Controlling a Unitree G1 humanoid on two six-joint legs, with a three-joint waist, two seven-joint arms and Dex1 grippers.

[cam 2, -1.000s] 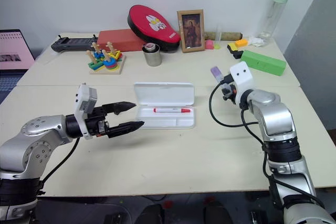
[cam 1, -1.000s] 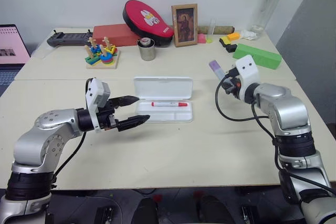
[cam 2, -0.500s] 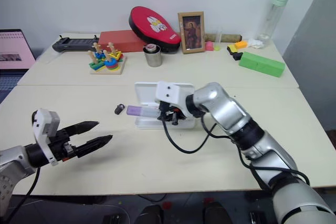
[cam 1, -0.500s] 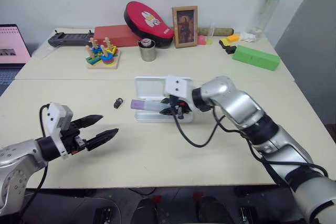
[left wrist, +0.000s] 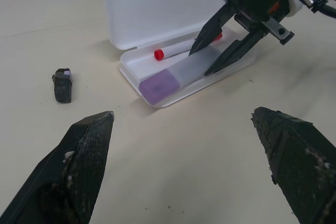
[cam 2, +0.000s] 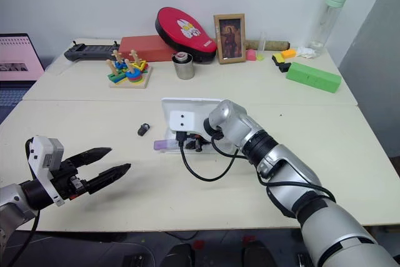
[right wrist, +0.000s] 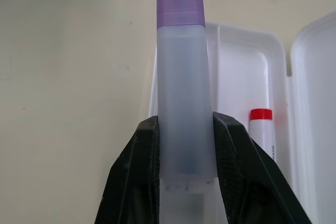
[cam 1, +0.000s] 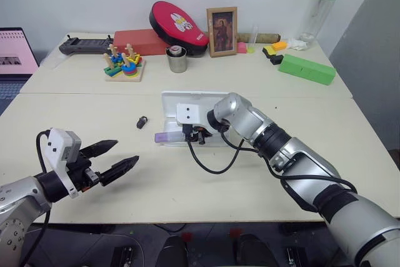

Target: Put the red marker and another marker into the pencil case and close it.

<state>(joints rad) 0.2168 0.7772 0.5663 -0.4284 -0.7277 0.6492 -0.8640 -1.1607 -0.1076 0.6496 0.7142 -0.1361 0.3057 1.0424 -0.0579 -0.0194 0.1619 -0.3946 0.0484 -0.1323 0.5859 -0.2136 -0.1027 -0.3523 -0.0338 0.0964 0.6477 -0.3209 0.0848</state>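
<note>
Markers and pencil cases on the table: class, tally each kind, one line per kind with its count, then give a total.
Thin red-and-white markers: 1, the red marker, lying in the case.
Thick lavender markers: 1, the lavender marker, held by the right hand.
Pencil cases: 1, the pencil case, lid open.
Total: 3

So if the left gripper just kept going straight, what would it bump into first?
Probably the pencil case, where the lavender marker sticks out. The left gripper is open and aimed that way over bare table; depth is hard to judge.
</note>
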